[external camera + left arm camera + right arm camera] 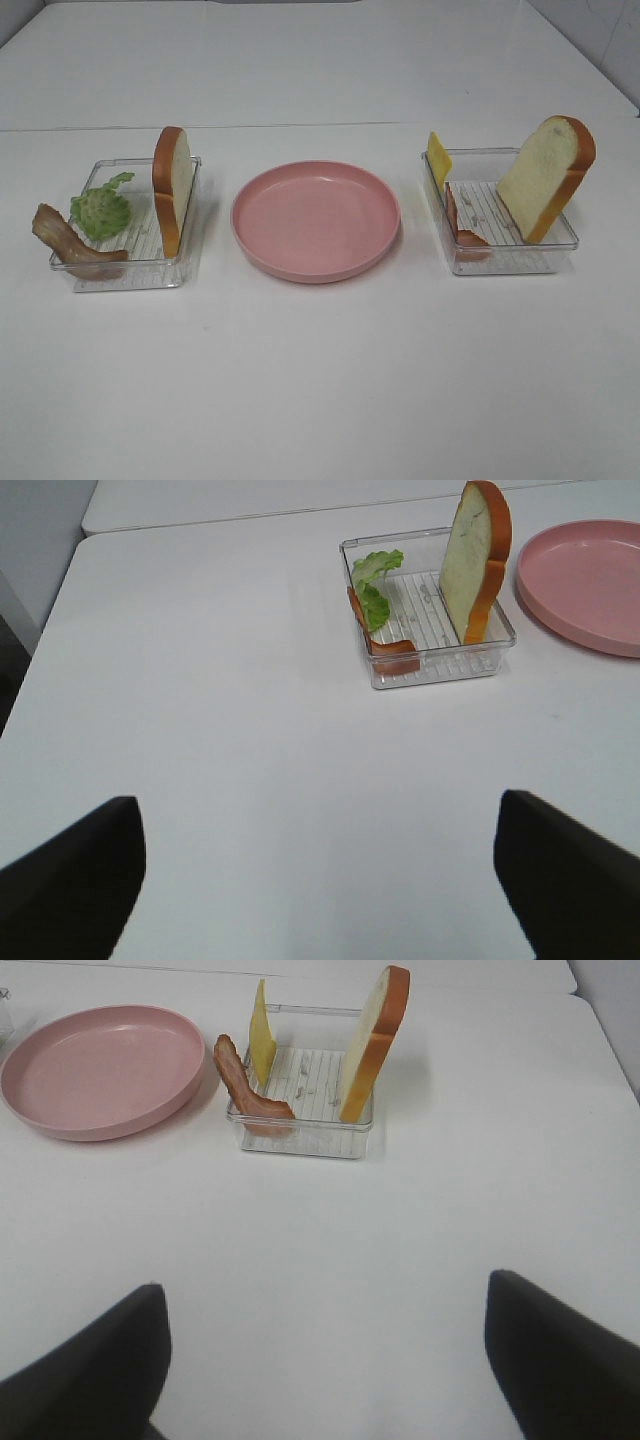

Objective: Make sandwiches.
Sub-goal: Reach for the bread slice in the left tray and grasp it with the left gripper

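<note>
Narrowly, plate (315, 215) clears left tray (120, 278) and right tray (505, 262).

The worktop (320, 380) is a plain matte white surface that fills most of the exterior high view. A second white table (300, 60) adjoins its far edge, and a thin seam (250, 126) marks the joint. A grey surface (12, 14) shows beyond the far left corner. A pale surface (618, 45) shows beyond the far right corner; wall or floor cannot be told. Lighting is even and diffuse, with soft shadows.
</note>
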You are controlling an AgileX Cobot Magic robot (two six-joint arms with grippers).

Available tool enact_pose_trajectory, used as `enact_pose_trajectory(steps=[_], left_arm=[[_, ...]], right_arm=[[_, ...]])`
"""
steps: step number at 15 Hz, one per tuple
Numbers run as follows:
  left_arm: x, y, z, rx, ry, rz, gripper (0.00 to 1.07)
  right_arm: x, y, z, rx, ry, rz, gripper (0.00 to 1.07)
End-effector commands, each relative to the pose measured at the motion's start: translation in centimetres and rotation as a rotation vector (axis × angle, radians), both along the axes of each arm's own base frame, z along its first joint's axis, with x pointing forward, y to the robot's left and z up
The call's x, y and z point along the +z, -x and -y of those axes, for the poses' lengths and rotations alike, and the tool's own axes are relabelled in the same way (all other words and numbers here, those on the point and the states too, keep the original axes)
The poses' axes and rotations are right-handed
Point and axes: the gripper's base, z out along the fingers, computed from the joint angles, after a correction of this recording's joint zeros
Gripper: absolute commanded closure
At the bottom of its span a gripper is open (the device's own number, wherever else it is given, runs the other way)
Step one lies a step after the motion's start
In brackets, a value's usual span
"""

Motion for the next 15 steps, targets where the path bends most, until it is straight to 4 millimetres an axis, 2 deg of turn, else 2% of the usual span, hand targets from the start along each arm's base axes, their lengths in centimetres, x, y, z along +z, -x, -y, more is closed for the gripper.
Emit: enact_pose_trajectory(steps=[1, 15], left_arm=[[0.05, 0.27, -0.01, 0.002, 0.0, 0.031, 0.17], [0.05, 0.27, -0.01, 0.002, 0.0, 0.031, 0.17]], right_arm=[[0.02, 0.1, -0.02, -0.007, -0.002, 0.021, 0.27], [0.02, 0.1, -0.02, -0.007, -0.002, 0.021, 0.27]])
